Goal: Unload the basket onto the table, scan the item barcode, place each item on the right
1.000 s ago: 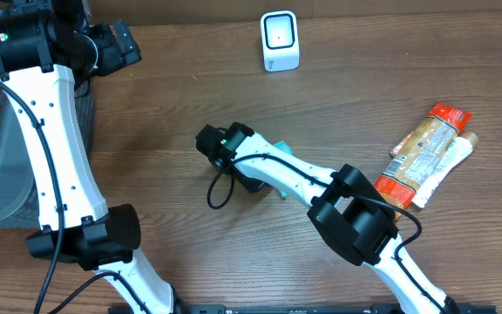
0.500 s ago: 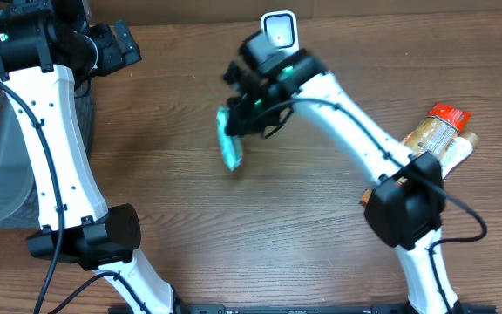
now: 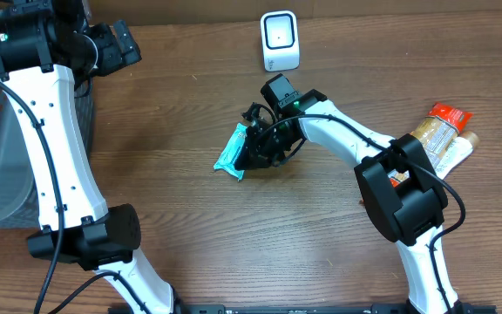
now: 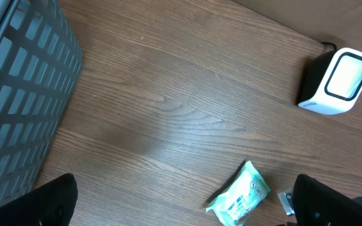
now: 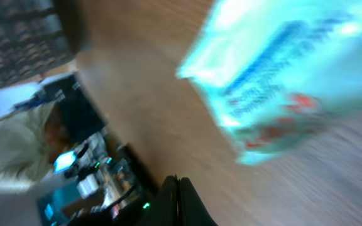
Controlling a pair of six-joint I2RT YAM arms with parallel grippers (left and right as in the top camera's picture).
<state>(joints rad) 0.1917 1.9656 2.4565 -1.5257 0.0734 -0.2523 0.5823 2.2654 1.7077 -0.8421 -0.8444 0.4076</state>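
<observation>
Since the packet (image 3: 233, 151) lies on the table (image 3: 172, 235) just beside the right gripper (image 3: 253, 155), whose fingers are pressed together on nothing I can make out, pick-up looks like the step in hand. Next it needs grasping and carrying to the scanner (image 3: 280, 41). Its long axis runs diagonally, one end near-left, the other toward the scanner. Farther off, the left gripper (image 3: 122, 44) hangs spread wide.

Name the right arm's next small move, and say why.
Probably bring the teal plastic packet toward the white box-shaped scanner. The right tool is shut beside the packet, which sits well short of the scanner's window. Whether the tool actually grips the packet is unclear.
</observation>
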